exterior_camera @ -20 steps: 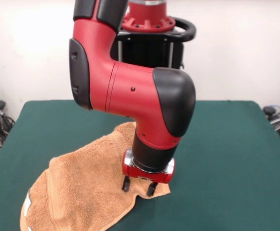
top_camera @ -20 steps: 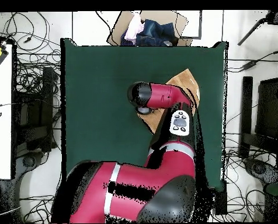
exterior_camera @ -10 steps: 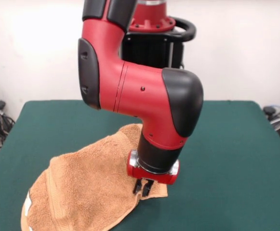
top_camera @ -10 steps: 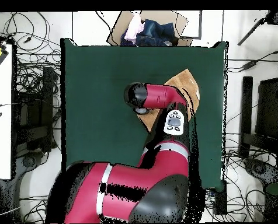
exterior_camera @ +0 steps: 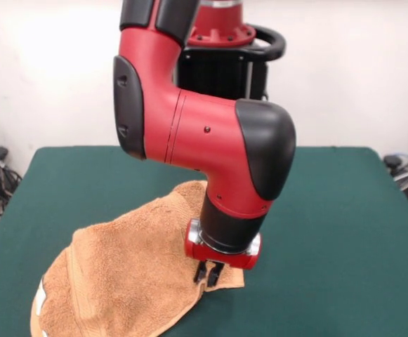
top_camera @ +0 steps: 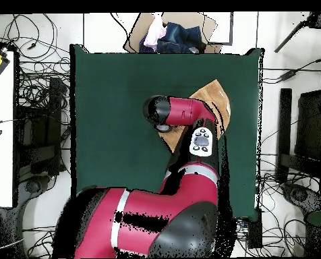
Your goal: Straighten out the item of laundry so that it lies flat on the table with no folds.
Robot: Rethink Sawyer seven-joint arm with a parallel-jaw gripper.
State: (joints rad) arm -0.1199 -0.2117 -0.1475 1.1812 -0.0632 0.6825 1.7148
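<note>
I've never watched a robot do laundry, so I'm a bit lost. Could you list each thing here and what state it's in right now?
Towel: rumpled, not flat; raised folds, one end stopping short of the table's near edge.
Gripper: fingers shut, pinching the towel's edge at its right corner.
Arm: bent down over the towel, hiding much of it from overhead.
Table: bare green top around the towel.

towel (exterior_camera: 119, 270) on table (exterior_camera: 330, 225), front view: left-near part, short of near edge; gripper (exterior_camera: 209, 274) on its right corner, tips pinched on cloth; arm (exterior_camera: 204, 140) above towel
</note>
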